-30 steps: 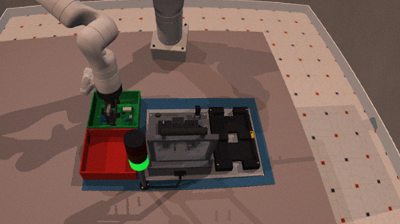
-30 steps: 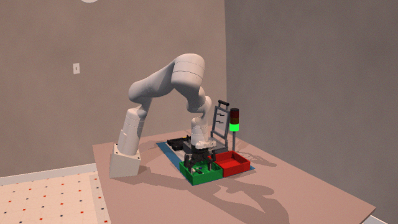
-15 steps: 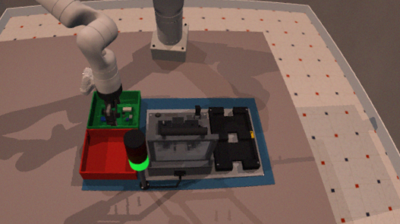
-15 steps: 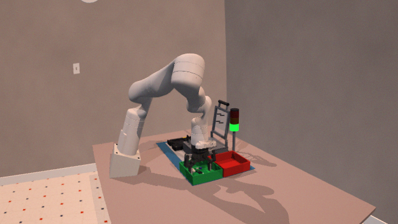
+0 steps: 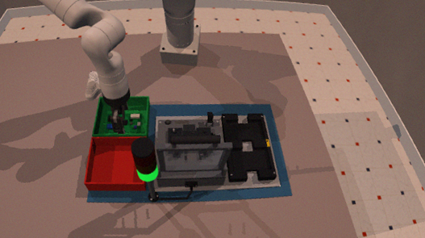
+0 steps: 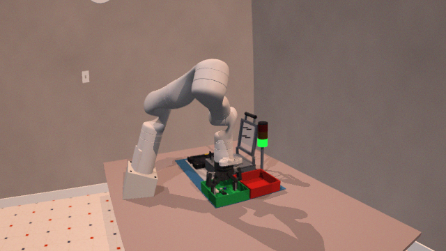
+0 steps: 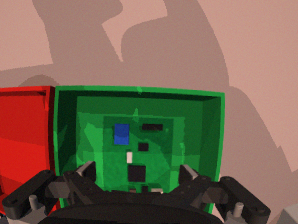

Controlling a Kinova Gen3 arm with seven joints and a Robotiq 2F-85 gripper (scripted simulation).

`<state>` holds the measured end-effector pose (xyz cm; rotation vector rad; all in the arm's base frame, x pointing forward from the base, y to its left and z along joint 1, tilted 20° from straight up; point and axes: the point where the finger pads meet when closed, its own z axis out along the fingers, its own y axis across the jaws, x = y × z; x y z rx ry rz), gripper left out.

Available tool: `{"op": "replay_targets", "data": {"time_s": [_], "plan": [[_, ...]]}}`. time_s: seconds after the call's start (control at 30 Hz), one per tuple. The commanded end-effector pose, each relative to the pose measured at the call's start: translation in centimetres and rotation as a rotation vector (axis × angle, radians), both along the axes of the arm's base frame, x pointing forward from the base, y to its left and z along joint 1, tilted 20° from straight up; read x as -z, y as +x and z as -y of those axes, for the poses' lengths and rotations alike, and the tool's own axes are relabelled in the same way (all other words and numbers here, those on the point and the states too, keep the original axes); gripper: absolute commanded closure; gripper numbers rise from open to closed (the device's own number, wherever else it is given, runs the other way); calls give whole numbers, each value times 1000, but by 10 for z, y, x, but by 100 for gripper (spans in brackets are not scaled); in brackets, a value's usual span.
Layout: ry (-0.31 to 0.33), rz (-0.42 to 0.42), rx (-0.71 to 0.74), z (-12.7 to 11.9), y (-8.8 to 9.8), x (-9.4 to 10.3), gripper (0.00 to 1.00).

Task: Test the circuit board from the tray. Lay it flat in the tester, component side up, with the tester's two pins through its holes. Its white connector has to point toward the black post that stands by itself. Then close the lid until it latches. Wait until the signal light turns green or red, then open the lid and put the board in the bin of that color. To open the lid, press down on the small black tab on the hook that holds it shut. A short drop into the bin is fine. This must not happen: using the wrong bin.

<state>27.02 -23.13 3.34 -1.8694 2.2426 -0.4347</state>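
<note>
Claw (image 5: 117,125) (image 6: 226,183) (image 7: 137,173) wide open, board (image 5: 137,121) (image 7: 165,150) down in green bin (image 5: 97,123) (image 6: 230,200) (image 7: 222,130) left of tester, matching green light (image 5: 147,174) (image 6: 262,143); only withdrawing left, apparently!

Could make out no readable text, label, brand, number or sign on anything in the top, exterior or wrist view.
</note>
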Motion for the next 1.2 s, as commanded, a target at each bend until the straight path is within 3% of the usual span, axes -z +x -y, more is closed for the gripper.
{"op": "replay_targets", "data": {"time_s": [0.0, 0.67, 1.17], "plan": [[-3, 1, 1, 1, -1, -2, 0], [-3, 1, 1, -1, -7, -21, 0], [-3, 1, 1, -4, -16, -45, 0]]}}
